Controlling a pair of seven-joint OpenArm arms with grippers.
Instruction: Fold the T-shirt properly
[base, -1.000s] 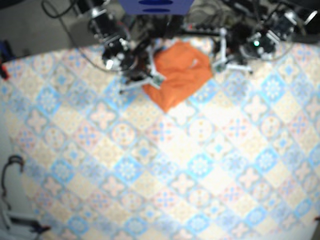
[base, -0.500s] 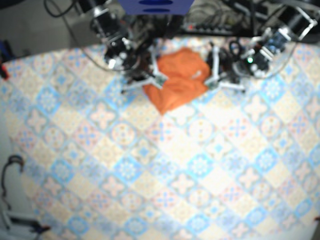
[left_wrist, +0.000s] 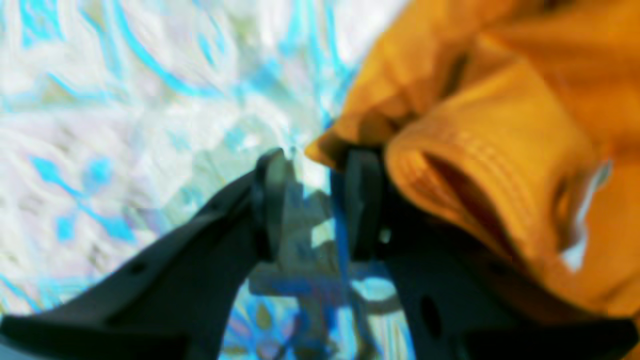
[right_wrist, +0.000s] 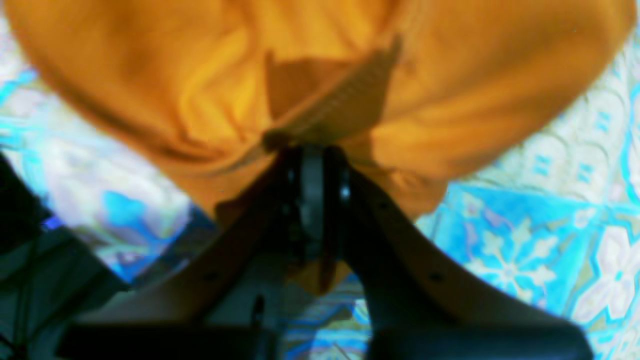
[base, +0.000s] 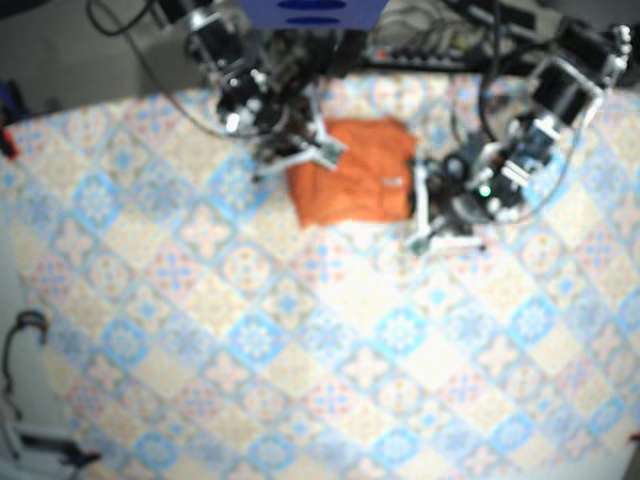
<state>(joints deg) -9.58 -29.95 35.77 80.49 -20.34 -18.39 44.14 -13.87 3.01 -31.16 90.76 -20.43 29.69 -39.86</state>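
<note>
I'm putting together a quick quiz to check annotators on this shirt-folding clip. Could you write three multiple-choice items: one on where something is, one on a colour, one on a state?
1. In the base view, where does the T-shirt lie on the table?
A. near the top edge
B. dead centre
C. in the bottom left corner

2. What colour is the T-shirt?
A. blue
B. orange
C. white

3. How is the left gripper?
A. shut on the T-shirt
B. out of view
C. open, beside the T-shirt

Answers:
1 A: the T-shirt sits close to the top edge of the base view.
2 B: it shows orange in all three views.
3 C: in the left wrist view the patterned table shows between its parted fingers.
</note>
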